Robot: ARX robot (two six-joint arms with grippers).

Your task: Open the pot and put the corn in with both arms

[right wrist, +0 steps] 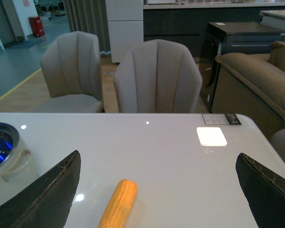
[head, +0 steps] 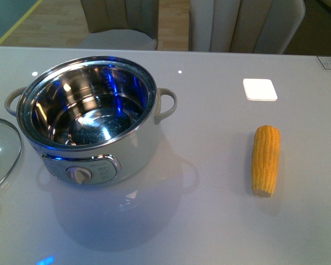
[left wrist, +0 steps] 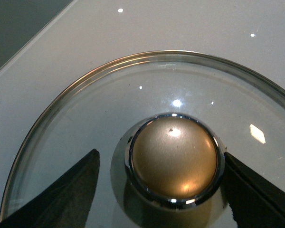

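The cream-white pot (head: 99,149) stands open on the white table, its steel inside empty; its handle also shows in the right wrist view (right wrist: 16,164). The glass lid (head: 0,152) lies flat on the table left of the pot. In the left wrist view my left gripper (left wrist: 161,190) is open, its fingers on either side of the lid's round knob (left wrist: 173,159), one finger close to it. The corn (head: 266,159) lies on the table to the right. My right gripper (right wrist: 156,199) is open above the table, with the corn (right wrist: 118,204) well below and ahead of its fingers. Neither arm shows in the front view.
A white square pad (head: 260,89) lies on the table behind the corn. Chairs (right wrist: 156,76) stand beyond the table's far edge, and a sofa (right wrist: 256,80) is to one side. The table's left edge (left wrist: 28,47) runs close to the lid.
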